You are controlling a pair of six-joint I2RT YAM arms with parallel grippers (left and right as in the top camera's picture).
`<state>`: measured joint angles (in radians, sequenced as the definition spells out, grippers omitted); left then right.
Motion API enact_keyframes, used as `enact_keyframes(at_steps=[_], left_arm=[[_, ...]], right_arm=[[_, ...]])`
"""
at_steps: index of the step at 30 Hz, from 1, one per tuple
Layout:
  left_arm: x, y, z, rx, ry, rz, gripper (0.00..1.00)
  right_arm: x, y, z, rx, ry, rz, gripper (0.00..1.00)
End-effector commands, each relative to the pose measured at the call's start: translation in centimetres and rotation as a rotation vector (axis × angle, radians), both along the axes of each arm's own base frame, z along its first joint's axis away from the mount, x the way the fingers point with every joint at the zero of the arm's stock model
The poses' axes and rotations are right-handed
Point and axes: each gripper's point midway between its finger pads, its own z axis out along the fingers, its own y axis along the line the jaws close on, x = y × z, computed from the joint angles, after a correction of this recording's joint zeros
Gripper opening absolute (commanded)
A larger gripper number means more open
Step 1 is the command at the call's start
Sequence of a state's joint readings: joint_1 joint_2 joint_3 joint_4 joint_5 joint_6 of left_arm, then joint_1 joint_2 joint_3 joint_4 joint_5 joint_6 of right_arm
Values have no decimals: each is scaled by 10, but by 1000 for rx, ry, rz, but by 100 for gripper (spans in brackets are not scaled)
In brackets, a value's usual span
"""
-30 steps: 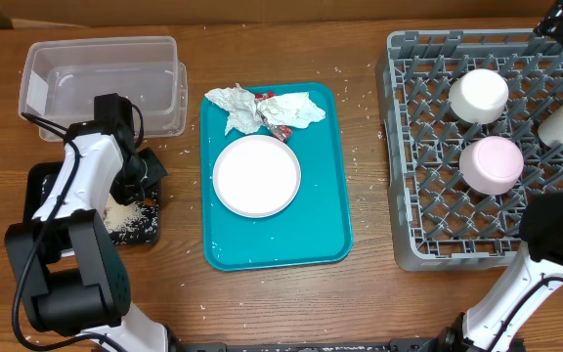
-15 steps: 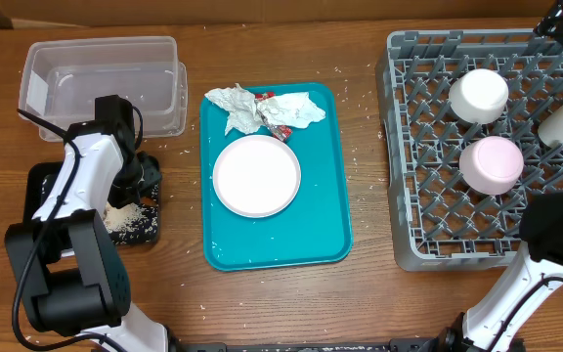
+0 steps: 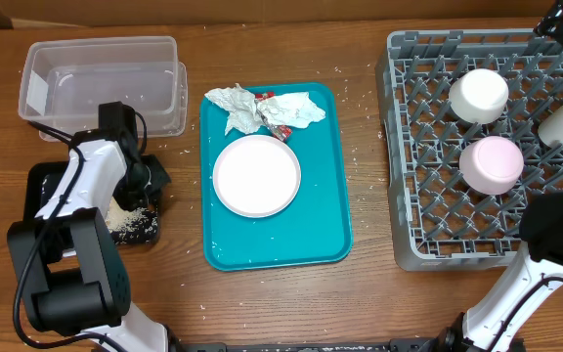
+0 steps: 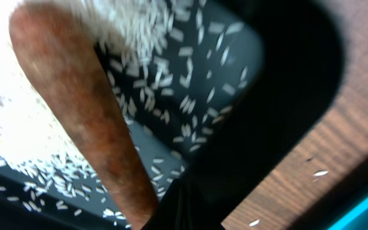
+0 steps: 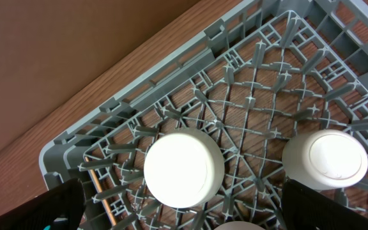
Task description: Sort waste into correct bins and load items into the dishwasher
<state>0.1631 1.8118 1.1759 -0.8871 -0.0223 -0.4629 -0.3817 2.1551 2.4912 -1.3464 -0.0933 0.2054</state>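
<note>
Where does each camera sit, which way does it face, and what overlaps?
Overhead: above the table, facing straight down; left arm over the black tray, right arm beside the dish rack.
Left wrist: close over the black tray, facing rice and a carrot; only a dark blur of itself shows.
Right wrist: above the rack's corner, facing down at white dishes; its fingers frame the bottom corners.
Shared: overhead and right wrist show the rack; overhead and left wrist, the tray.
</note>
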Motion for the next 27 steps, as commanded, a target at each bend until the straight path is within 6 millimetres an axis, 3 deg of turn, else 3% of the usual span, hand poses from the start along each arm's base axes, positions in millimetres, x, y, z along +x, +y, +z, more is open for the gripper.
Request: enact_keyframes(at_steps=[1, 6, 12, 17, 27], left_arm=[[-12, 4, -6, 28, 54, -8, 4], [-12, 9, -3, 52, 58, -1, 4], [-5, 20, 21, 108, 66, 19, 4], [-2, 20, 60, 112, 27, 75, 4], [-31, 12, 141, 112, -150, 114, 4]], right_arm=[[-1, 0, 16, -17, -39, -3, 100], [-1, 0, 16, -17, -39, -3, 100], [-1, 0, 16, -17, -39, -3, 100], [-1, 0, 16, -17, -39, -3, 100], [-1, 0, 16, -17, -39, -3, 100]])
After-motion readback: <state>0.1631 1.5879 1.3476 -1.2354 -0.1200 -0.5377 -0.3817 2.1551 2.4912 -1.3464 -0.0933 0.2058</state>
